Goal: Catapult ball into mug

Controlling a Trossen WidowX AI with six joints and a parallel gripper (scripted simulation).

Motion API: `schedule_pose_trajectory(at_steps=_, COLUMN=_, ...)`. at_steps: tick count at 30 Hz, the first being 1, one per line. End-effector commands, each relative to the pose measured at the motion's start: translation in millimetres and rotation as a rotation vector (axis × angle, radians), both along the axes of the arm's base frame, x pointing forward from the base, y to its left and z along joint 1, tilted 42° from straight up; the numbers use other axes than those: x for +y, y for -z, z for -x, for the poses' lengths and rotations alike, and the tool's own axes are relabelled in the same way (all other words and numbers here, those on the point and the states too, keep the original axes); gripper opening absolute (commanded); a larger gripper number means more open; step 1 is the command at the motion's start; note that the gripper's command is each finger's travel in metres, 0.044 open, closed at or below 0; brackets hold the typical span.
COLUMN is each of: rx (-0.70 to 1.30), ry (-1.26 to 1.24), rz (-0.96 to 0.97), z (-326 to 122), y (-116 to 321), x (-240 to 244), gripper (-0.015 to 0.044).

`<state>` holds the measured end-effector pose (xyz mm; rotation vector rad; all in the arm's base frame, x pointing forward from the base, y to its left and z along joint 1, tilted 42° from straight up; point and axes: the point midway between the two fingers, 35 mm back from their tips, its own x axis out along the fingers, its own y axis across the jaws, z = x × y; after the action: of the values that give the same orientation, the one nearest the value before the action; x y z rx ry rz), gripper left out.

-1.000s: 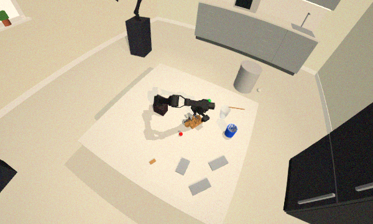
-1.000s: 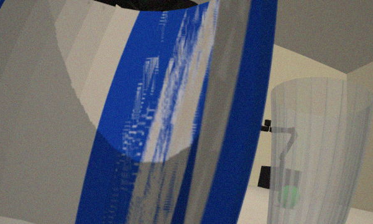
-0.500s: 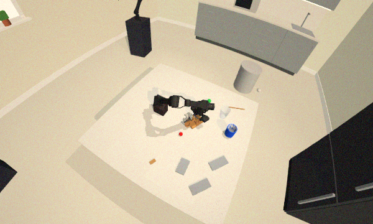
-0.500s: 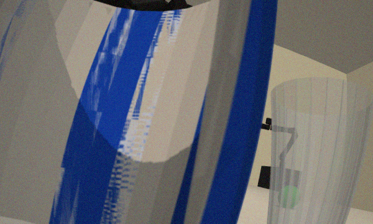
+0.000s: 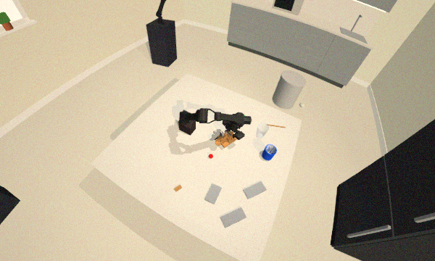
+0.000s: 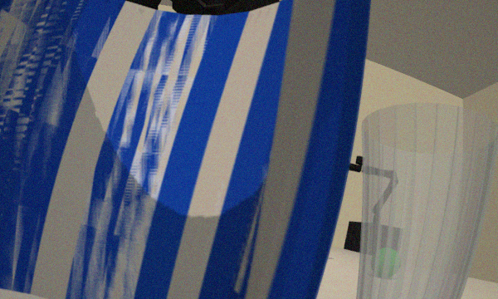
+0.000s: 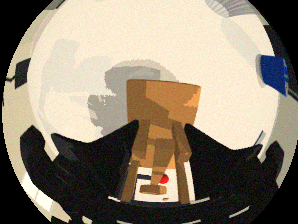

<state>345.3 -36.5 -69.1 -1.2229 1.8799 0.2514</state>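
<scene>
The orange-brown catapult (image 5: pixel 225 140) (image 7: pixel 164 100) is held up off the white table top. My gripper (image 7: pixel 161 125) is shut on the catapult, with one dark finger on each side of its frame. The arm reaches over it from the left in the top view. A red ball (image 5: pixel 210 156) (image 7: pixel 163 179) lies on the table near the catapult, apart from it. The blue mug (image 5: pixel 269 152) (image 7: pixel 273 75) stands upright to the catapult's right in the top view; its striped wall (image 6: pixel 203 104) fills much of the exterior view. The fingertips are hard to make out in the top view.
A clear cup (image 5: pixel 262 130) (image 6: pixel 427 187) stands near the mug, with a green ball (image 6: pixel 387 262) showing through it. A thin orange stick (image 5: pixel 275 126) lies behind. Grey slabs (image 5: pixel 213 193) (image 5: pixel 254 190) (image 5: pixel 233 217) and a small orange block (image 5: pixel 177 188) lie towards the front.
</scene>
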Motion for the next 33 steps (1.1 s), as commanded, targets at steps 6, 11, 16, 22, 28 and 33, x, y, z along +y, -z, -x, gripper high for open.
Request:
schedule_pose_trajectory(at_steps=6, rx=-0.124, ry=0.108, rz=0.018, z=-7.2, y=-12.0, x=9.7, gripper=0.0)
schedule_pose_trajectory(at_steps=11, rx=-0.237, ry=0.237, rz=0.044, z=-8.0, y=-11.9, x=8.9, gripper=0.0)
schedule_pose_trajectory(at_steps=16, rx=-0.349, ry=0.366, rz=0.069, z=-9.7, y=-12.3, x=7.4, gripper=0.0)
schedule_pose_trajectory(at_steps=22, rx=-0.484, ry=0.52, rz=0.1, z=-13.1, y=-13.9, x=4.0, gripper=0.0)
schedule_pose_trajectory(at_steps=28, rx=-0.62, ry=0.675, rz=0.131, z=-18.5, y=-18.3, x=-2.9, gripper=0.0)
schedule_pose_trajectory(at_steps=33, rx=-0.676, ry=0.739, rz=0.144, z=-21.5, y=-23.3, x=-9.7, gripper=0.0)
